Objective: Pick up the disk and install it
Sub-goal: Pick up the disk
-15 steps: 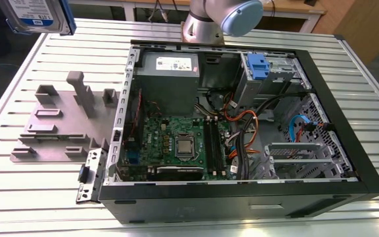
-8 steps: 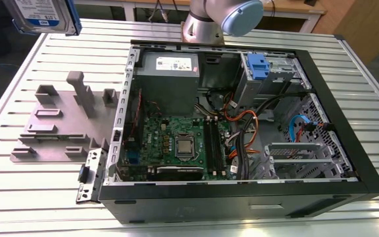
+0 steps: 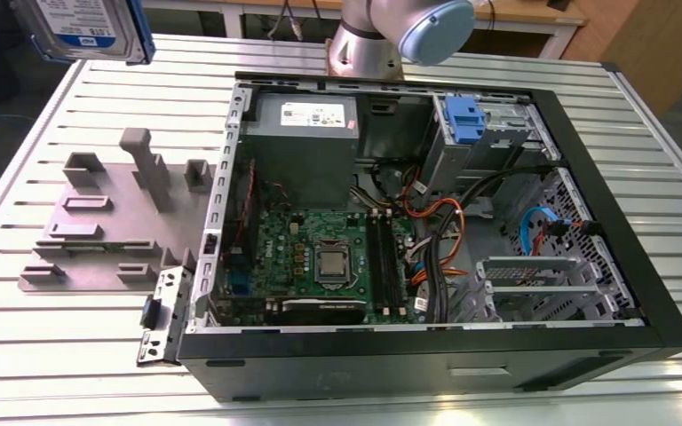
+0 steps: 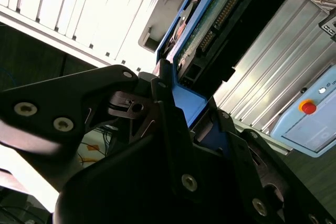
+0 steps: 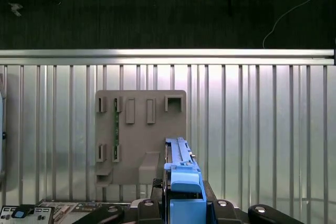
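My hand (image 5: 182, 208) grips the disk (image 3: 81, 27) tight, high up. The open computer case (image 3: 436, 355) lies below, toward the exterior view's right.

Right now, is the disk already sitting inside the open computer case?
No, the disk hangs in the air outside the computer case, off to the exterior view's left of it.

White-and-blue label (image 3: 75, 22) on the disk (image 3: 114, 40), high at the exterior view's left: there is print, most of it too small to read. White sticker (image 3: 303, 114) on the grey power supply (image 3: 299, 164): rows of print, none legible. In the second wrist view, the pale blue control box (image 4: 315, 132) shows tiny letters beside its red button (image 4: 307, 107), unreadable too.
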Robot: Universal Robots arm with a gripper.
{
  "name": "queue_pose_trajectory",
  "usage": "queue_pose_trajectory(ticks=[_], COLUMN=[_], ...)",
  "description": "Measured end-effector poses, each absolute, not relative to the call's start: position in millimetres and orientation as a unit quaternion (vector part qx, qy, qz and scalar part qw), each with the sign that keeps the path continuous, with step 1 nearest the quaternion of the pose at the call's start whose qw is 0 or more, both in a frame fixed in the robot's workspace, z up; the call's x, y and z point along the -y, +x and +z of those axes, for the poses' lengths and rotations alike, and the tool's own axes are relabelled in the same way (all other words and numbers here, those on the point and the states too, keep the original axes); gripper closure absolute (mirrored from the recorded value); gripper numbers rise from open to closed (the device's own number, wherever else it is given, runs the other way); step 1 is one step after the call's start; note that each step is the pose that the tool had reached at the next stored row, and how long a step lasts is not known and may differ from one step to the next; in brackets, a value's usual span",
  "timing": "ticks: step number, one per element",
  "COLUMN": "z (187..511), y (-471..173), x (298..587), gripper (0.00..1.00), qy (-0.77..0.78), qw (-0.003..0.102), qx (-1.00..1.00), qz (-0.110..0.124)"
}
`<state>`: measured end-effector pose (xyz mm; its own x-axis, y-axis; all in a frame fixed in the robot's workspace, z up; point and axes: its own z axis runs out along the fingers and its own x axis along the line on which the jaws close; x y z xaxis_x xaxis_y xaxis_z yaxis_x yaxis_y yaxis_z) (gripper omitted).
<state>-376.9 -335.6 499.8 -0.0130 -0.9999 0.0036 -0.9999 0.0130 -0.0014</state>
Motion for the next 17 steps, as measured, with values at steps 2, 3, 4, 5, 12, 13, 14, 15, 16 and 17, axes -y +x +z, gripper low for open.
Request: queue_pose_trajectory(ticks=[2, 3, 4, 5, 12, 13, 14, 15, 16, 17], z=[499.7, 499.7, 499.7, 499.8, 499.8, 499.8, 499.8, 499.8, 499.8, 499.8], y=[-375.4, -374.8, -374.3, -374.1, -373.9, -373.6, -373.1, -372.7, -372.2, -371.5], x=[335.6, 335.5, 335.5, 335.5, 335.6, 335.6, 335.5, 335.6, 335.6, 335.6], gripper=[0.64, 0.64, 0.64, 0.64, 0.64, 0.64, 0.64, 0.64, 0.64, 0.64], qy=[0.703, 0.702, 0.702, 0.702, 0.703, 0.703, 0.703, 0.703, 0.703, 0.703], qw=[0.001, 0.001, 0.001, 0.001, 0.001, 0.001, 0.001, 0.001, 0.001, 0.001], qx=[0.712, 0.712, 0.712, 0.712, 0.712, 0.712, 0.712, 0.712, 0.712, 0.712], qz=[0.002, 0.002, 0.002, 0.002, 0.002, 0.002, 0.002, 0.002, 0.002, 0.002])
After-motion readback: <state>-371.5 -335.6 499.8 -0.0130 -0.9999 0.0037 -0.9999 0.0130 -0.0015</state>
